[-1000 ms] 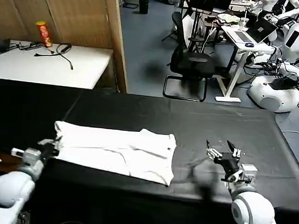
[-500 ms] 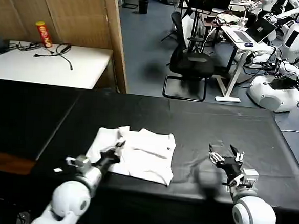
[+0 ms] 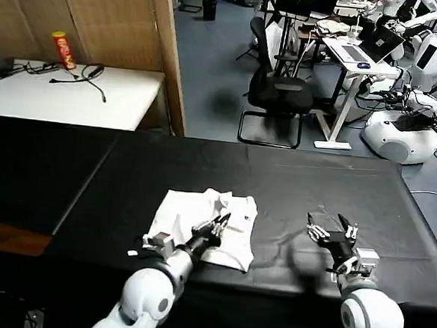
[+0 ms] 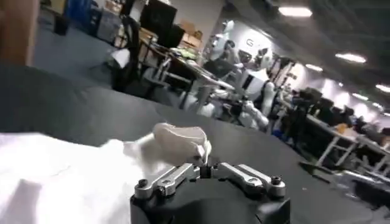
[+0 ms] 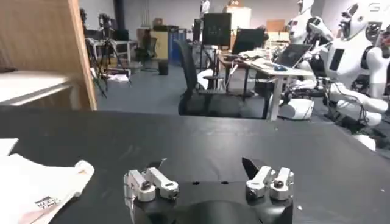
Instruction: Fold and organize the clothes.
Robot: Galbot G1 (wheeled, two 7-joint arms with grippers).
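The clothes are one white T-shirt [image 3: 200, 217] lying folded over on the black table [image 3: 315, 178], a little left of the middle near the front edge. My left gripper [image 3: 215, 228] sits over the shirt's right half, shut on a pinch of white fabric [image 4: 180, 141] that bunches up just ahead of the closed jaws [image 4: 203, 167]. My right gripper [image 3: 332, 230] rests low over bare black cloth to the right of the shirt, open and holding nothing [image 5: 204, 167]. From the right wrist the shirt's edge [image 5: 36, 182] with a small label lies off to one side.
A white side table [image 3: 73, 94] with black cables and a red can [image 3: 64, 49] stands at the back left beside a wooden screen [image 3: 166, 48]. Behind the black table are an office chair [image 3: 280, 93], desks and parked robots. Bare black cloth lies left and right of the shirt.
My left gripper has swept rightward holding the shirt's left edge, folding it over the right half, so the shirt now covers about half its earlier width. The right gripper has barely moved.
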